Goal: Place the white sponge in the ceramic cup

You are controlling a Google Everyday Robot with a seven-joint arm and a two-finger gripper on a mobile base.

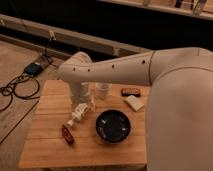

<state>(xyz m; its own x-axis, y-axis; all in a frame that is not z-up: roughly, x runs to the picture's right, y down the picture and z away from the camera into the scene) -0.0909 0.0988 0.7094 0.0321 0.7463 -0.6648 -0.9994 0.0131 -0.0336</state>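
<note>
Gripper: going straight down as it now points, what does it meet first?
Likely the white bottle lying just below the gripper; depth is unclear, so it might reach the wooden table beside it instead.

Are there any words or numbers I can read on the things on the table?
None can be read.
The white bottle, just below the gripper over the wooden table, shows no legible label.
On the small dark block and the reddish thing, no marks can be made out.
The white sponge, ceramic cup and black bowl look plain.
</note>
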